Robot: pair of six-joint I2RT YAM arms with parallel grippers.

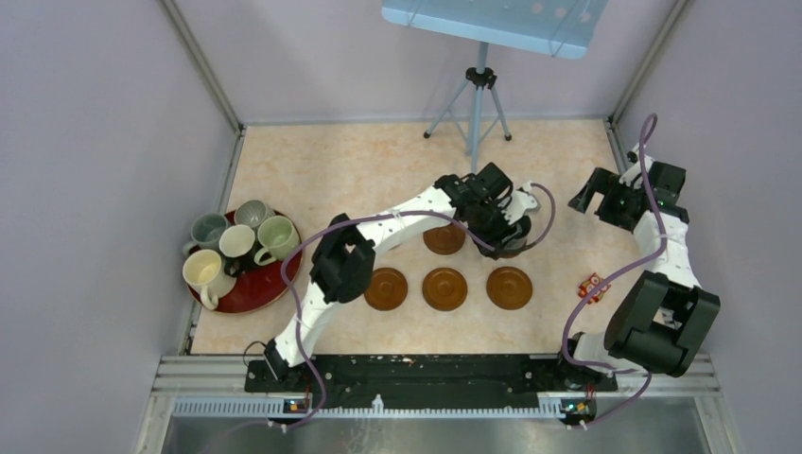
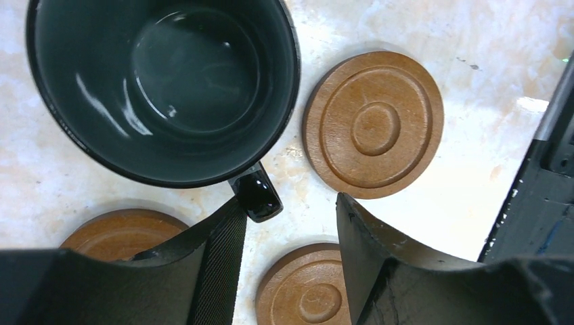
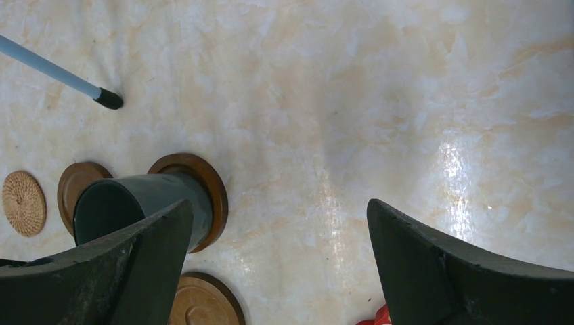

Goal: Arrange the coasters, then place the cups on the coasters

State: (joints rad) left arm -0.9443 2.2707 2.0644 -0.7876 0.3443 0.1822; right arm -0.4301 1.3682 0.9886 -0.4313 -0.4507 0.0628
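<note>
Right now the marble table [image 1: 312,170] fills the cell, w/ a tripod [image 1: 479,95] standing at its far edge. L arm [image 1: 397,222] reaches out to table ctr. R arm [image 1: 662,246] is folded on the right side, well apart from the cups.

Dark red tray [image 1: 260,293] sits at the left edge and holds five cups [image 1: 236,244] crowded together, none on a coaster. The sixth, the dark cup [image 2: 162,88], stands upright on the back-right coaster [image 3: 206,179], right of ctr. That coaster's rim shows around the cup's base in R wrist view.

L gripper [image 2: 288,203] hovers at the cup's handle [image 2: 257,196] — jaws partly apart, handle against one finger tip, other finger clear of it, so not clamped. R gripper [image 3: 277,206] is spread wide, holding nothing, above bare table.

Front-row coasters [image 1: 444,288] — three in a line, evenly spaced, not touching. Back-middle coaster [image 1: 443,238] lies just left of the dark cup, partly under L arm. Woven tan coaster [image 3: 24,202] is further left, seen in R wrist view only.

Small red item [image 1: 593,284] lies on the table near R arm, too small to ID.
</note>
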